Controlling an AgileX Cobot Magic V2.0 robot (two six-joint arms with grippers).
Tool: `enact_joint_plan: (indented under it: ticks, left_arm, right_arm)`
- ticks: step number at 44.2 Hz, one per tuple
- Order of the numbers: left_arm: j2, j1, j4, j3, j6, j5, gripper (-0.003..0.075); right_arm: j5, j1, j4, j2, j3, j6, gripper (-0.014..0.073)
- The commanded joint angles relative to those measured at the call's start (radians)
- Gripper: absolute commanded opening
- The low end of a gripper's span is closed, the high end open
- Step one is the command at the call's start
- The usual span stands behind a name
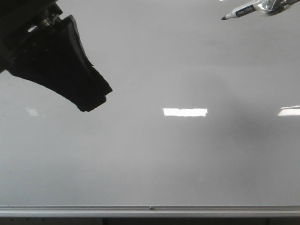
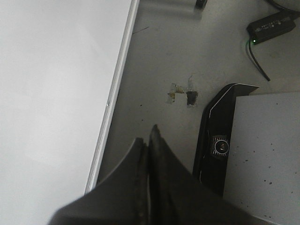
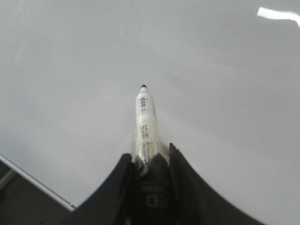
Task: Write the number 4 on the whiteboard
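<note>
The whiteboard (image 1: 154, 159) fills the front view, pale grey and glossy, with a silver bottom rail (image 1: 150, 209). No marker strokes of the number 4 show on it. My right gripper (image 3: 149, 157) is shut on a marker (image 3: 146, 119) with a white barrel and black tip. In the front view the marker (image 1: 240, 12) points left at the top right, its tip near the board; whether it touches I cannot tell. My left gripper (image 2: 147, 140) is shut and empty, beside the board's edge (image 2: 110, 108). It shows as a dark shape (image 1: 91, 101) at the upper left.
Bright rectangular light glares (image 1: 184, 112) lie on the board. In the left wrist view a grey floor holds tape scraps (image 2: 183, 93), a black box with a cable (image 2: 272, 26) and a speckled grey panel (image 2: 262, 154) with a black trim.
</note>
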Motion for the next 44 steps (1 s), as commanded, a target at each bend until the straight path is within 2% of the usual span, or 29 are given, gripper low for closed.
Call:
enact_joint_plan:
  ticks: [1,8,16,24,33,44]
  left_arm:
    - [-0.029,-0.006,-0.035,-0.033,-0.011,-0.037,-0.002]
    - [-0.029,-0.006,-0.035,-0.033,-0.011,-0.037,-0.002]
    - [-0.029,-0.006,-0.035,-0.033,-0.011,-0.037,-0.002]
    - [-0.029,-0.006,-0.035,-0.033,-0.011,-0.037,-0.002]
    - [-0.029,-0.006,-0.035,-0.033,-0.011,-0.037,-0.002]
    - [-0.029,-0.006,-0.035,-0.033,-0.011,-0.037,-0.002]
  right_arm:
    - [-0.055,-0.005,0.04,0.053,-0.092,0.004,-0.0062]
    - [-0.064,-0.005,0.043,0.169,-0.191,0.004,-0.0062]
    - [-0.094,-0.005,0.044,0.236,-0.23,0.004,-0.0062]
    - [-0.083,-0.005,0.044,0.255,-0.23,0.004,-0.0062]
    - [0.004,-0.003,0.041,0.313,-0.222,0.004,-0.0062]
    - [-0.028,0.064,0.037,0.328,-0.105,0.004,-0.0062]
